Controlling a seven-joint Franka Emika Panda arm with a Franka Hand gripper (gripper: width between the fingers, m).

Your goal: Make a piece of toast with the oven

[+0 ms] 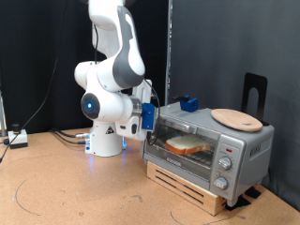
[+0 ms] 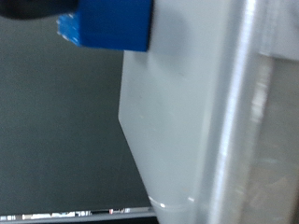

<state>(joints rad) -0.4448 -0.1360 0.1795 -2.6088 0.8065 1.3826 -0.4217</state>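
The silver toaster oven [image 1: 246, 148] stands on the table at the exterior view's right, its knobs on the right panel. The piece of toast [image 1: 187, 143] lies inside on the rack and shows through the glass door, which looks closed. My gripper [image 1: 150, 114] is at the oven's upper left corner, close against its side by the door's top edge. Its fingers do not show clearly. The wrist view shows only a close, blurred stretch of the oven's silver top [image 2: 187, 112], a blue block [image 2: 107, 23] and the dark grey backdrop beyond it.
A round wooden board [image 1: 236, 118] lies on the oven's top, with a blue block [image 1: 190, 101] to the left of it. A black stand [image 1: 255, 89] rises behind the oven. The oven sits on a wooden slat base [image 1: 187, 185]. Cables and a small box [image 1: 16, 139] lie at the far left.
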